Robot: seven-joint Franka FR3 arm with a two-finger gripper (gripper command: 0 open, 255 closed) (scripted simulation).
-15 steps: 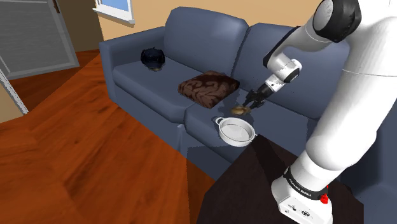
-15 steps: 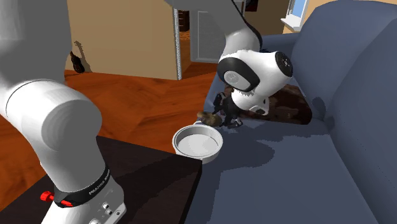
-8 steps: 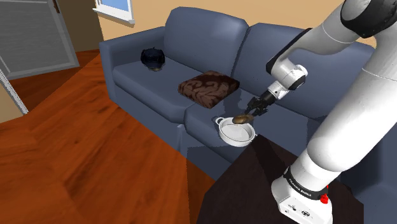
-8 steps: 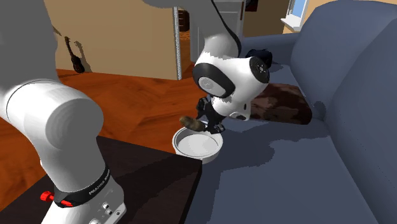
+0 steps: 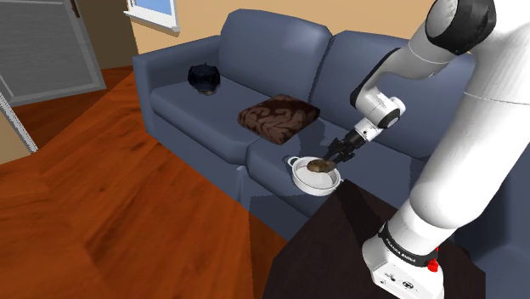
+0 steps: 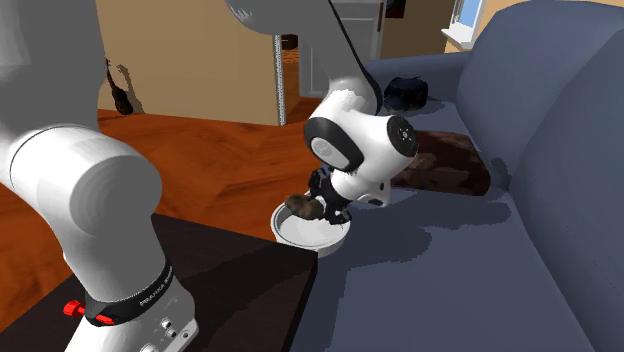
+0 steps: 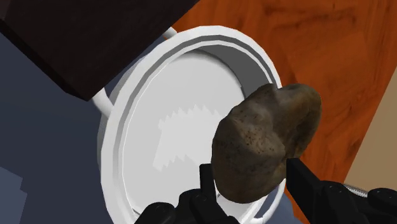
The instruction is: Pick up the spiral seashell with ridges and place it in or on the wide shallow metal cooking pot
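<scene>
Gripper (image 7: 253,181) clamps the brown seashell (image 7: 264,146) over the white pot (image 7: 118,130) rim at the sofa seat (image 5: 270,161) front edge; we risk it glancing off to the floor (image 5: 127,212).

pot (image 5: 303,179) bare inside, dark stand (image 5: 357,229) just beside.

Blue sofa (image 5: 191,106) on wood floor (image 5: 110,212), tan wall (image 5: 200,15)

My gripper (image 5: 334,155) clasps the seashell (image 5: 320,164) over the pot (image 5: 306,187), which sits at the front edge of the sofa (image 5: 195,106) seat. In the shoulder view, from the pot, a cushion (image 5: 278,119) lies at eleven o'clock, a small object (image 5: 204,77) farther off at ten o'clock, and my stand (image 5: 340,242) at five o'clock.
</scene>
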